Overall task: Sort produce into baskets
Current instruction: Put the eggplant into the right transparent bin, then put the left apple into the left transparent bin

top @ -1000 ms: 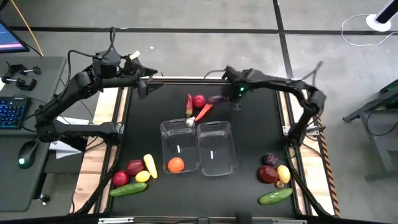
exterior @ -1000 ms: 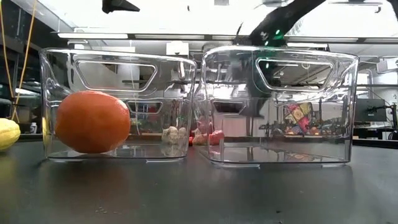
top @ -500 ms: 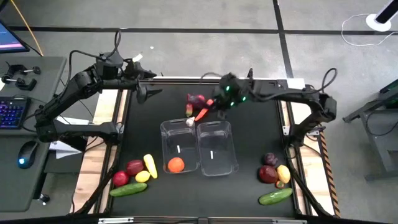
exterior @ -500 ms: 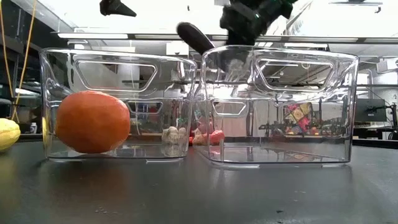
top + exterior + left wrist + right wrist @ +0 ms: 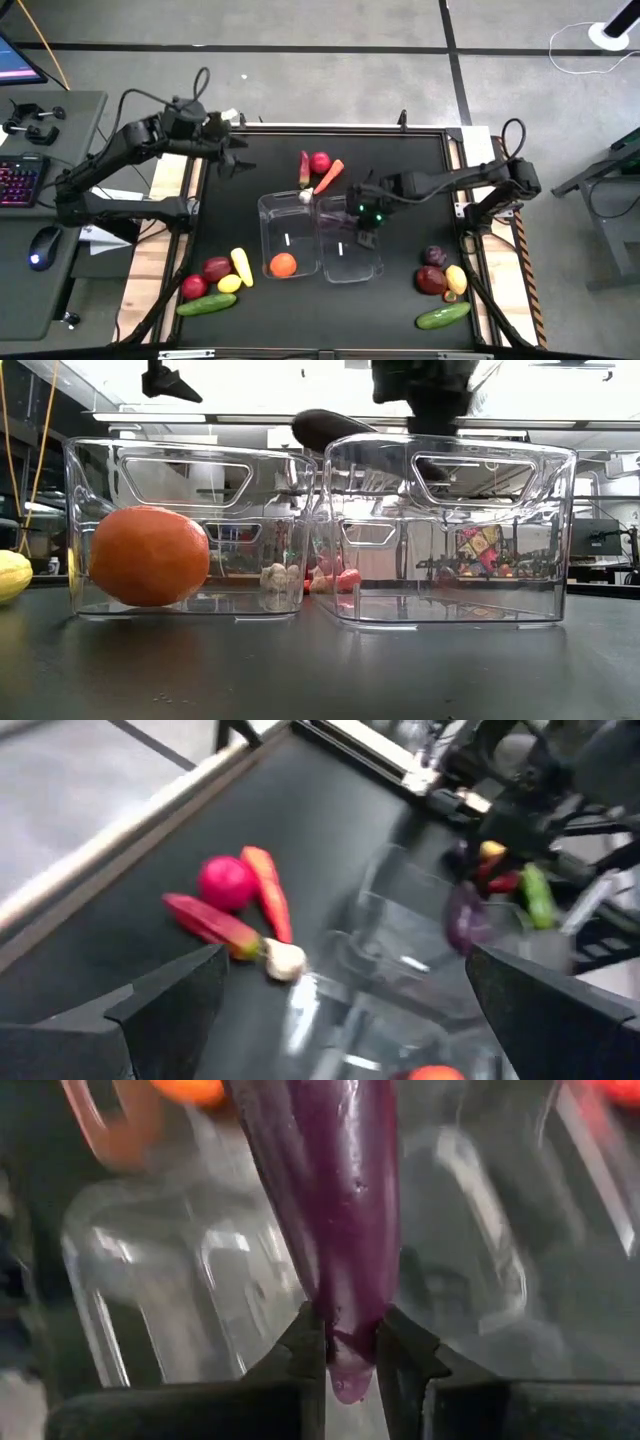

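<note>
Right wrist view showed the right gripper (image 5: 350, 1342) pinching a purple eggplant (image 5: 335, 1200) by its tip above the right basket (image 5: 350, 238), so it ought to lower well inside the rim before releasing.

Even overhead light falls on the black table (image 5: 400, 290), leaving faint shadows. From table height, bright ceiling lamps (image 5: 250, 385) wash out above the clear bins (image 5: 190, 530), whose walls glint. Both wrist pictures smear with motion; the eggplant (image 5: 330, 1210) looks soft.
</note>
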